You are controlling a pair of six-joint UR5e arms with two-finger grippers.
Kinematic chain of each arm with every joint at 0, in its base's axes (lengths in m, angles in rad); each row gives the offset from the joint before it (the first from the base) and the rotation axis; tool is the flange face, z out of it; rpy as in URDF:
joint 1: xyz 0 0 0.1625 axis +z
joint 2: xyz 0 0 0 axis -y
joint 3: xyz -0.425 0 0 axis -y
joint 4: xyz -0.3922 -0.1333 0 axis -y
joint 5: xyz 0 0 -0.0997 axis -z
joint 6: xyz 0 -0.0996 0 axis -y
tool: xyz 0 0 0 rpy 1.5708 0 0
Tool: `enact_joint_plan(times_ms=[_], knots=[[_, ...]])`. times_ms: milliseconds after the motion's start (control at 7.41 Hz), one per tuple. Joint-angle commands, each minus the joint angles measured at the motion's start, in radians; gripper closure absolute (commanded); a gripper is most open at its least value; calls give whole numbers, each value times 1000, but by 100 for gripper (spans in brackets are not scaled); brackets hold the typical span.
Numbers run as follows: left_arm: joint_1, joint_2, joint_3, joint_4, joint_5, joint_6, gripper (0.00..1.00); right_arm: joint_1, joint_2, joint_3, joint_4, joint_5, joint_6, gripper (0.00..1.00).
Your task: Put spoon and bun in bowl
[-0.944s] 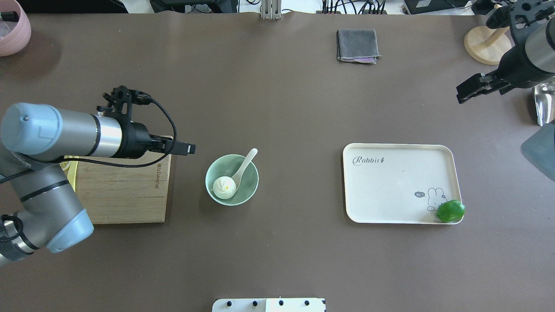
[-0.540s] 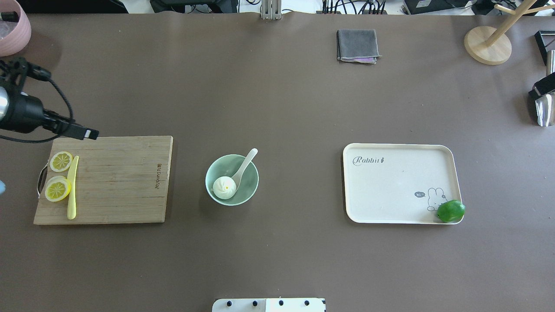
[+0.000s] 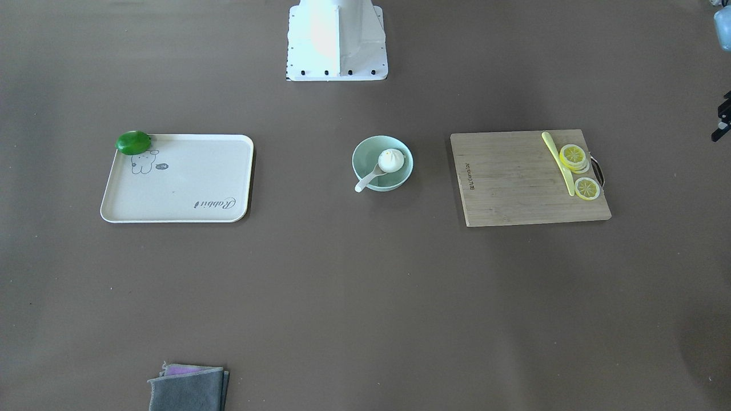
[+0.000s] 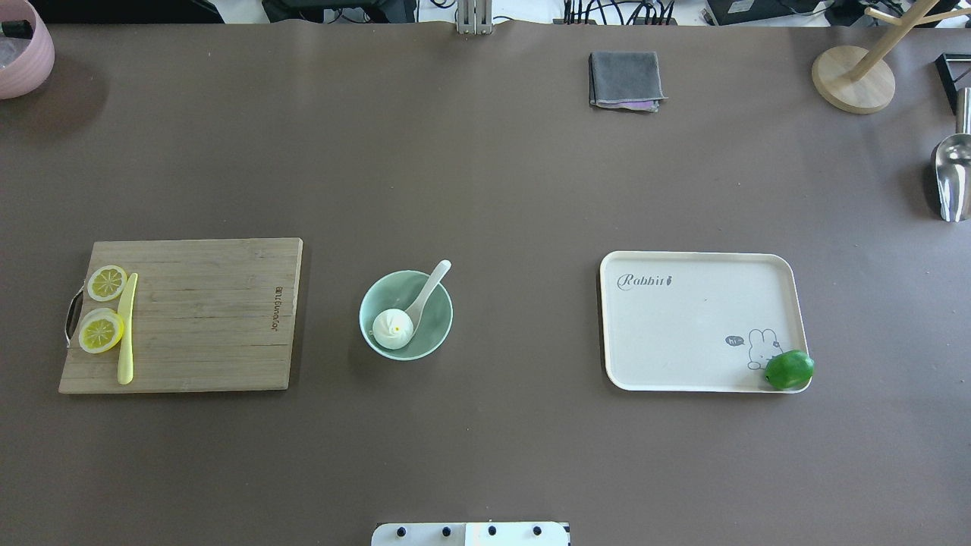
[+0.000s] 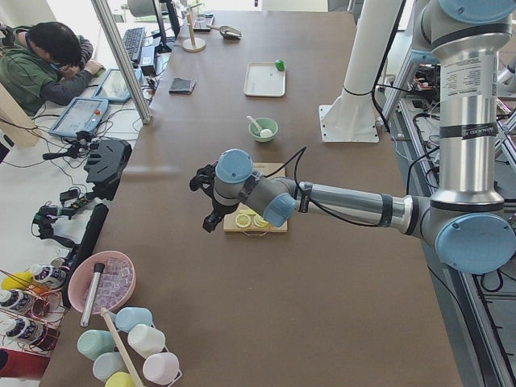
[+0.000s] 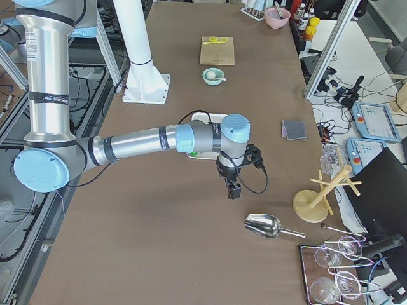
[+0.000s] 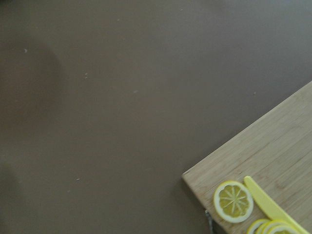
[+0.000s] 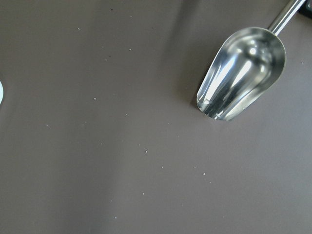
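The pale mint-green bowl point(image 4: 438, 331) stands mid-table; in the front view it point(image 3: 367, 152) is also at the centre. The white pleated bun point(image 4: 392, 327) lies inside it. The white spoon point(image 4: 428, 290) has its scoop in the bowl and its handle leaning over the far-right rim. My left gripper point(image 5: 211, 222) hangs over the table beyond the cutting board's left end, far from the bowl. My right gripper point(image 6: 234, 192) hangs over the table near a metal scoop, past the tray. I cannot tell whether either is open or shut. Neither wrist view shows any fingers.
A wooden cutting board point(image 4: 205, 318) with lemon slices point(image 4: 101, 332) and a yellow knife point(image 4: 127, 330) lies left of the bowl. A cream tray point(image 4: 683, 326) with a lime point(image 4: 789, 369) lies to the right. A grey cloth point(image 4: 626, 80) lies near the top edge of the overhead view, a little right of centre; a wooden stand point(image 4: 850, 76) and a metal scoop point(image 4: 952, 174) are at the far right.
Both arms have drawn back out of the overhead view, the left arm leftward, the right arm rightward. The bowl, bun and spoon have not moved.
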Motion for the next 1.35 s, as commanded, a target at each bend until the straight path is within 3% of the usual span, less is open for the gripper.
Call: enact_joint_plan(times_ms=[0,135,270,405,540,675,810,1214], knots=[[-31,104,123,-17,27,33,0,3,-3,-42,0,27,-1,0],[-35,105,172,-138,152,24,0,3,-4,-60,0,50,-1,0],[-32,99,168,-91,160,22,1,1,-3,-71,0,67,-2,0],[-44,81,129,20,109,21,1,1,-3,-71,2,68,-2,0],[-95,20,48,283,81,24,1,1,-3,-71,0,68,-2,0],[-98,-41,-35,515,120,33,0,1,-4,-71,0,70,-4,0],[-98,-34,-62,538,160,33,1,1,-6,-71,0,77,-4,0],[-97,-33,-77,537,150,39,0,1,-6,-73,0,79,-7,0]])
